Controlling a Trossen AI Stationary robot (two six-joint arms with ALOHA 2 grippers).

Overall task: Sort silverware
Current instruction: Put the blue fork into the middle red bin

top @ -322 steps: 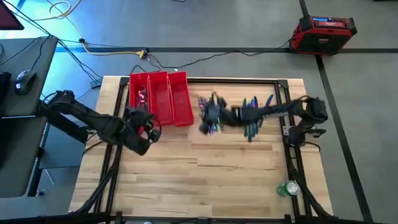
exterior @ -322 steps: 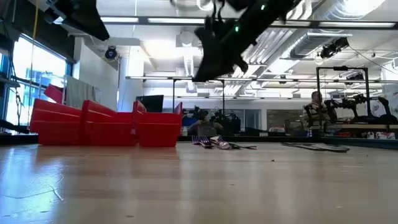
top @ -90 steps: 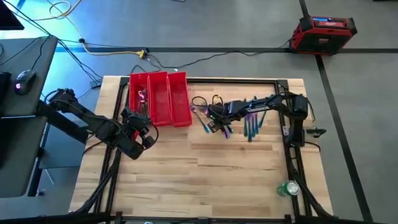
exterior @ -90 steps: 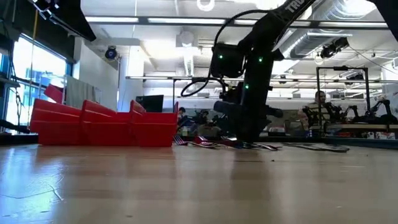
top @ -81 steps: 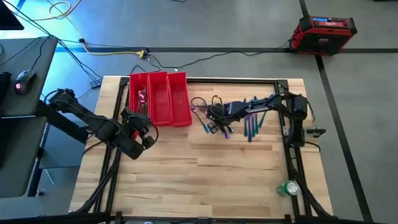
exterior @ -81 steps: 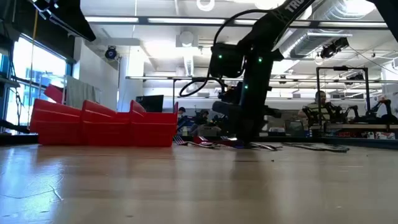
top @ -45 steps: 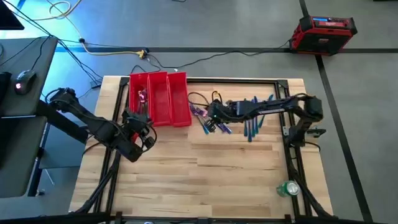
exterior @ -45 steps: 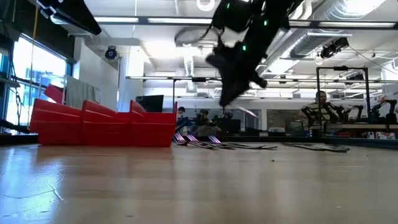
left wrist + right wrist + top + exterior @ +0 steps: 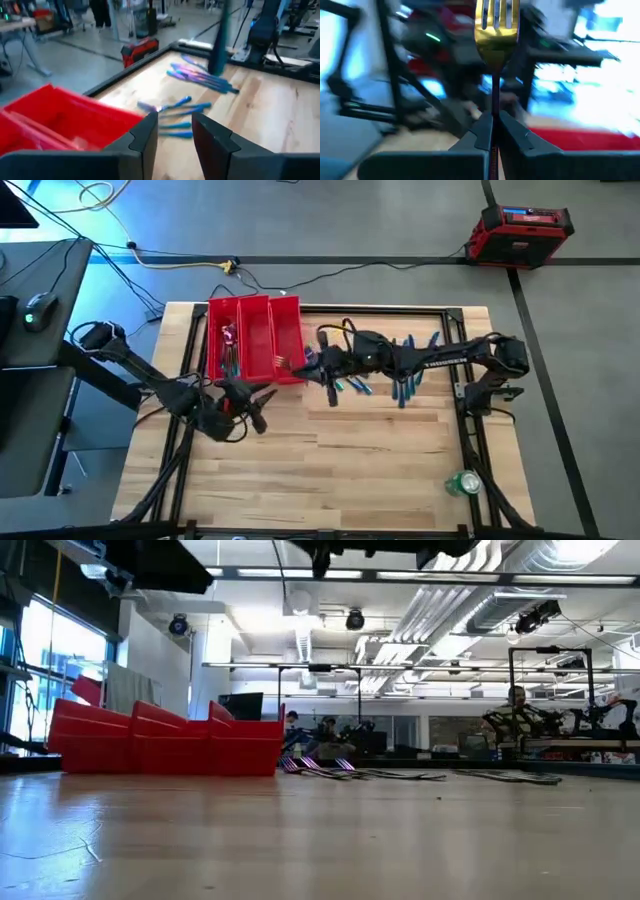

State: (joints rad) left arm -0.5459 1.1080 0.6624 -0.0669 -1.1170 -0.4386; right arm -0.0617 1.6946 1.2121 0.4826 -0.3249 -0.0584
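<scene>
My right gripper (image 9: 318, 366) hangs above the table beside the red three-compartment tray (image 9: 262, 315) and is shut on a gold-tined fork (image 9: 496, 30). The fork's head (image 9: 286, 363) reaches over the tray's right wall. Loose iridescent silverware lies flat on the wood: a few pieces (image 9: 345, 384) just below the gripper, and a teal-blue group (image 9: 403, 378) farther right. Some pieces (image 9: 229, 346) lie in the tray's left compartment. My left gripper (image 9: 258, 402) stands open and empty near the tray's front edge, facing the loose pieces (image 9: 176, 107). My right gripper pinches the fork's slim handle (image 9: 495, 102) between its two fingers. The fork runs on past the fingertips in line with them, tines away from the wrist. The fingers come roughly level from the table's right. The fork is lifted clear of the table.
The tray (image 9: 160, 745) stands at the far left of the table. A green can (image 9: 463, 482) sits near the front right corner. Black frame rails (image 9: 470, 430) run along the table's sides. The near half of the wood (image 9: 330, 470) is bare.
My right gripper was down in the loose silverware a second ago. It has risen with the fork and gone toward the table's left, up to the tray. My left gripper has swung toward the table's right, along the tray's front.
</scene>
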